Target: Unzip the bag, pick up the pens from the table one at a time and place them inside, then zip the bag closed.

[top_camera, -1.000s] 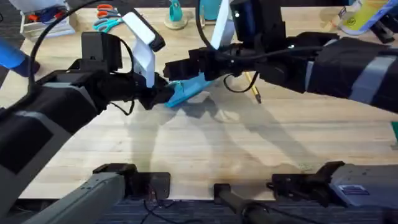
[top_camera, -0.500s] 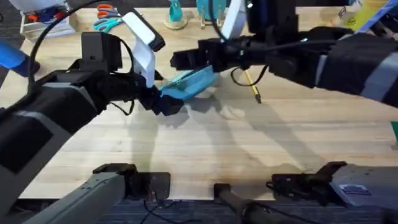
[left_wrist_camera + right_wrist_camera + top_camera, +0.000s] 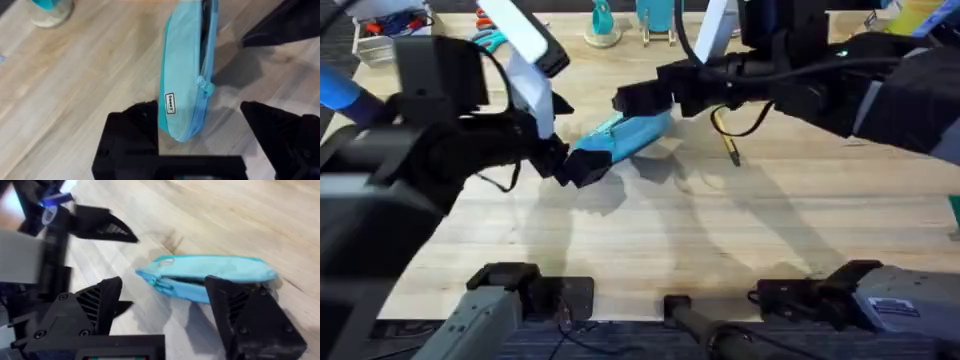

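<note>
left tool (image 3: 582,168): seen spread open in the left wrist view, nothing clamped; the near end of the bag sits between its fingers (image 3: 131,131), maybe just touching one, can't be told for sure.
bag (image 3: 622,137): lies on the surface between the two tools, about mid-scene, angled. Zipper looks partly opened in the left wrist view, a dark slit showing along the top; the pull (image 3: 204,87) sits partway down.
step in hand: judged to be the unzip, not finished yet. Best done with one end pinned flat by the left side so the cloth doesn't bunch, and the pull drawn straight along the zipper line, not lifted.
bag material: soft light-blue fabric, long and slim, rounded ends, small white label on the side. Will likely crumple if squeezed hard.
right tool (image 3: 632,100): wide open too, holding nothing; hangs over the far end of the bag.
pen (image 3: 725,137): thin yellow-tan stick, dark tip, lying on the surface just past the bag.
surface (image 3: 720,230): pale wood planks, smooth grain.
</note>
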### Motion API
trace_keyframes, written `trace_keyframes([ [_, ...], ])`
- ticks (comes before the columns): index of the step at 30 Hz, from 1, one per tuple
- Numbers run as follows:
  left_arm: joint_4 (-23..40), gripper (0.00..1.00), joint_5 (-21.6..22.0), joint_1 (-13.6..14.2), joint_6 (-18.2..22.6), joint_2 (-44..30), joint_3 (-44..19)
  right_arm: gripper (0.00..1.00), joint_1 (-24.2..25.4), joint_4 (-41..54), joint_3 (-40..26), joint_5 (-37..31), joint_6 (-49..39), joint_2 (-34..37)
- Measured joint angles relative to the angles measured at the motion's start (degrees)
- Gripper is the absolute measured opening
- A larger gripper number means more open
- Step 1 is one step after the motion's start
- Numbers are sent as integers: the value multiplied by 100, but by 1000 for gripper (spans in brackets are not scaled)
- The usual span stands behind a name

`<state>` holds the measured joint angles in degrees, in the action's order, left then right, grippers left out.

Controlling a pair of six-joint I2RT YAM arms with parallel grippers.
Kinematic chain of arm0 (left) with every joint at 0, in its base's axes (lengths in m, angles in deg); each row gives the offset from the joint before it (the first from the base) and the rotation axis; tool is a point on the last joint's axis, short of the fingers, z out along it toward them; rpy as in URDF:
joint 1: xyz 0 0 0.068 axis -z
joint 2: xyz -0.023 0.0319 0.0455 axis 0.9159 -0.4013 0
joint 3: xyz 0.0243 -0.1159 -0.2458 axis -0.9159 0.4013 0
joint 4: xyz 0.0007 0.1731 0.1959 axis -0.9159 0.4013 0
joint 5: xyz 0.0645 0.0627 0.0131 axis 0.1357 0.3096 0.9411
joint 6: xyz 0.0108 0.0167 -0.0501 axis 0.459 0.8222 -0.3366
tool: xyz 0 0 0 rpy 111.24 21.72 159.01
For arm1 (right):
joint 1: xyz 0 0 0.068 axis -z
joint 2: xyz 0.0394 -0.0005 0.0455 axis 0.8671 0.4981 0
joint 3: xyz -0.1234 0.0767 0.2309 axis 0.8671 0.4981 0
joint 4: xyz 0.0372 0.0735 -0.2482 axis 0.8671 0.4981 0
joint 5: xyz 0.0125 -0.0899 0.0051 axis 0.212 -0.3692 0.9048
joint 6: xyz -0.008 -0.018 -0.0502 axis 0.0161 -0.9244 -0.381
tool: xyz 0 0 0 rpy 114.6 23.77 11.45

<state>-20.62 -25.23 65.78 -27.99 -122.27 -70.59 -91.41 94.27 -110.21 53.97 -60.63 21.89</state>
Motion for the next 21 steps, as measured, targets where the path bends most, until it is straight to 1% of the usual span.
trace_keyframes([
  [10, 1020, 994, 3, 0, 2, 1261, -6, 996, 170, 88, 0, 1, -89, -1],
  [14, 1400, 994, 12, 0, 2, 1612, -6, 997, 175, 90, 0, 1, -93, -1],
  [19, 1645, 994, 41, 0, 2, 1884, -6, 996, 175, 94, 0, 1, -91, -1],
  [21, 1777, 994, 122, 0, 0, 1956, -6, 997, 175, 110, 0, -1, -91, 1],
])
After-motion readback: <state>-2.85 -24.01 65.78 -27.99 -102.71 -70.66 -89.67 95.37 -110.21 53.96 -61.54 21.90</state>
